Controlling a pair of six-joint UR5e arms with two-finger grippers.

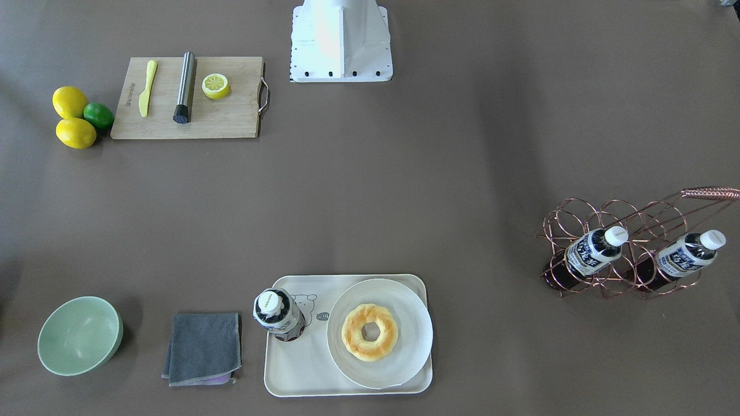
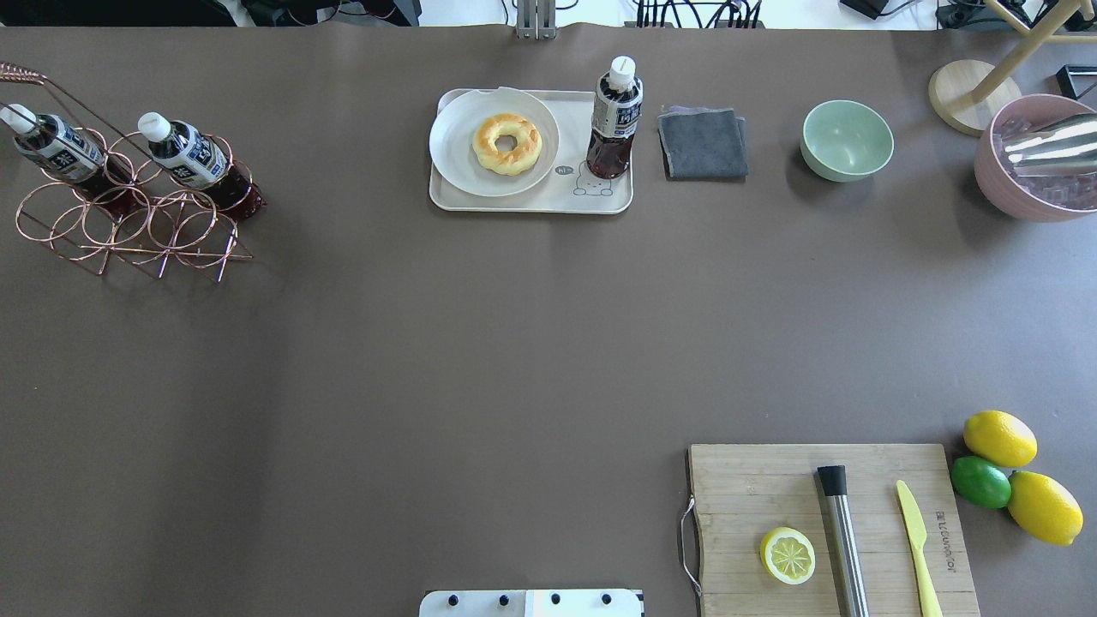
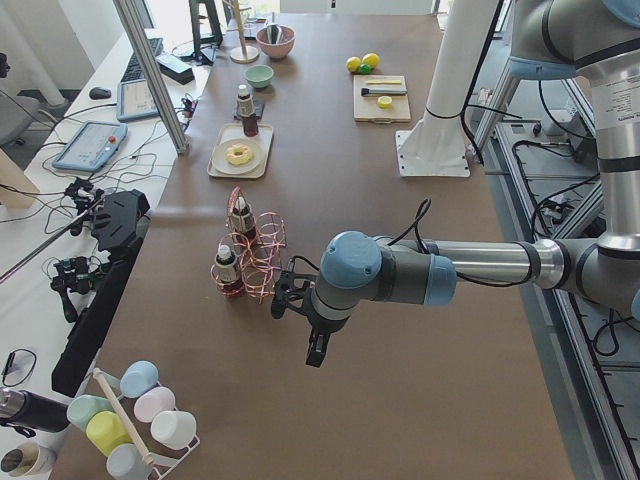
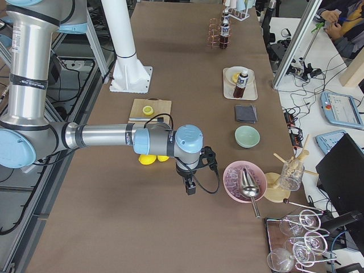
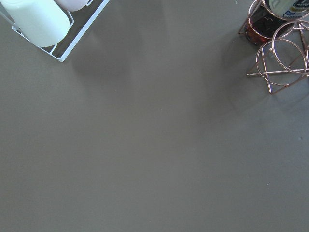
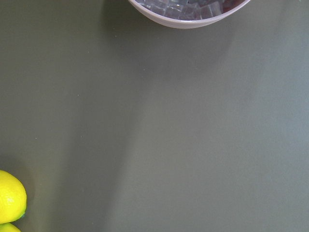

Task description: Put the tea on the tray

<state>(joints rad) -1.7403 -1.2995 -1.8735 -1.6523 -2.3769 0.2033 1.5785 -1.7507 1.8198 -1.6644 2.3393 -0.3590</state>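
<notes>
One tea bottle [image 1: 279, 315] stands upright on the cream tray [image 1: 300, 370], on the bear print beside the plate; it also shows in the overhead view [image 2: 613, 120] on the tray [image 2: 523, 204]. No gripper touches it. Two more tea bottles [image 2: 190, 158] [image 2: 53, 147] stand in a copper wire rack [image 2: 128, 231]. My left gripper [image 3: 316, 350] hangs over bare table past the rack, far from the tray. My right gripper [image 4: 190, 187] hangs near the pink bowl. Both show only in the side views, so I cannot tell if they are open or shut.
A round plate [image 2: 454, 146] with a donut [image 2: 507, 143] fills the tray's other half. A grey cloth [image 2: 703, 143] and green bowl [image 2: 847, 140] lie beside the tray. A cutting board [image 2: 754, 488] with knife, muddler and lemon half, lemons [image 2: 999, 438] and a pink ice bowl [image 2: 1028, 201] sit on my right.
</notes>
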